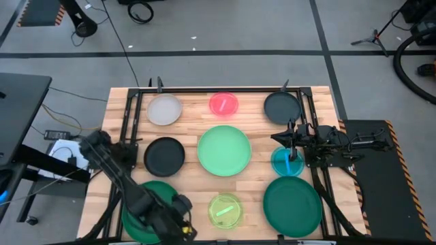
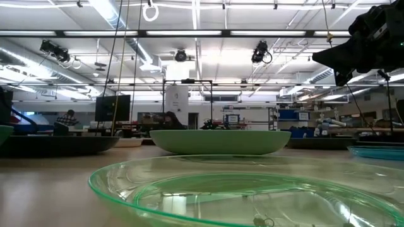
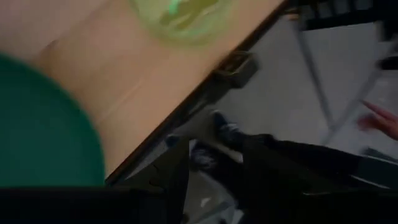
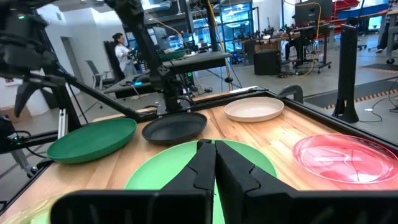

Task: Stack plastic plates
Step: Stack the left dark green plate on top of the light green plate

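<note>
Nine plates lie apart on the wooden table. Far row: light grey plate [image 1: 165, 109], pink plate [image 1: 224, 103], black plate [image 1: 283, 107]. Middle row: second black plate [image 1: 164, 155], large light green plate [image 1: 224, 150], cyan plate [image 1: 287, 161]. Near row: dark green plate [image 1: 139, 207], yellow-green plate [image 1: 225, 210], second dark green plate [image 1: 293, 205]. My left gripper [image 1: 180, 216] hangs over the right rim of the near-left dark green plate [image 3: 43, 130]; it does not touch the rim. My right gripper [image 1: 278, 139] [image 4: 214, 158] is shut and empty, raised between the far black plate and the cyan plate.
A dark metal frame [image 1: 133, 116] runs along the table's left, far and right sides. A person's shoe [image 3: 227, 127] and hand [image 3: 380, 118] show beyond the table's near edge [image 3: 186, 112]. Bare wood [image 1: 194, 184] lies between the plates.
</note>
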`<state>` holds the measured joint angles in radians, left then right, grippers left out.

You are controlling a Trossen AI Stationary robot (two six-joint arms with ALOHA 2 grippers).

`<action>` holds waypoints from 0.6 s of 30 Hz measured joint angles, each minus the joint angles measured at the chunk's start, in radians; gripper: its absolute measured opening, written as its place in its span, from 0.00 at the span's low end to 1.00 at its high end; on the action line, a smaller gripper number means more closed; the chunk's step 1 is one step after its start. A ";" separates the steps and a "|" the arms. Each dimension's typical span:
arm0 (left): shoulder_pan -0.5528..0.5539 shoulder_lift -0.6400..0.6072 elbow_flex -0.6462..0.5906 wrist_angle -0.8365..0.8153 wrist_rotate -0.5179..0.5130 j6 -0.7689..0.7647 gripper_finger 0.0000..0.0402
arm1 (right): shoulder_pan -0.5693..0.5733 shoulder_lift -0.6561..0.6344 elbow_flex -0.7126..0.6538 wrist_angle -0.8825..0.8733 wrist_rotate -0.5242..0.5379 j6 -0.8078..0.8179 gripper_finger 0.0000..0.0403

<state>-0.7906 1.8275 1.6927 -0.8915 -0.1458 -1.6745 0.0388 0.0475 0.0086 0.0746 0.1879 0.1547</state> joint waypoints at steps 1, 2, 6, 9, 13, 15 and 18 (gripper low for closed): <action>0.000 0.031 0.039 -0.052 0.015 -0.023 0.39 | 0.000 0.000 0.000 0.000 0.000 0.000 0.04; 0.000 0.058 0.072 -0.103 0.034 -0.050 0.39 | 0.000 0.000 0.000 0.000 0.000 0.000 0.04; 0.000 0.124 0.122 -0.291 0.117 -0.152 0.39 | 0.000 0.000 0.000 0.000 0.000 0.000 0.04; -0.006 0.153 0.105 -0.314 0.141 -0.169 0.39 | 0.000 0.000 0.000 0.000 0.000 0.000 0.04; 0.000 0.196 0.100 -0.306 0.146 -0.166 0.41 | 0.000 0.000 0.000 0.001 0.000 0.000 0.04; 0.009 0.214 0.100 -0.307 0.147 -0.165 0.44 | 0.000 0.000 0.000 0.001 0.000 0.000 0.04; 0.021 0.238 0.100 -0.310 0.149 -0.166 0.51 | 0.000 0.000 0.000 0.002 0.000 0.000 0.04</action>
<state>-0.7693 2.0650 1.7924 -1.2019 0.0032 -1.8403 0.0387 0.0475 0.0086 0.0768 0.1879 0.1547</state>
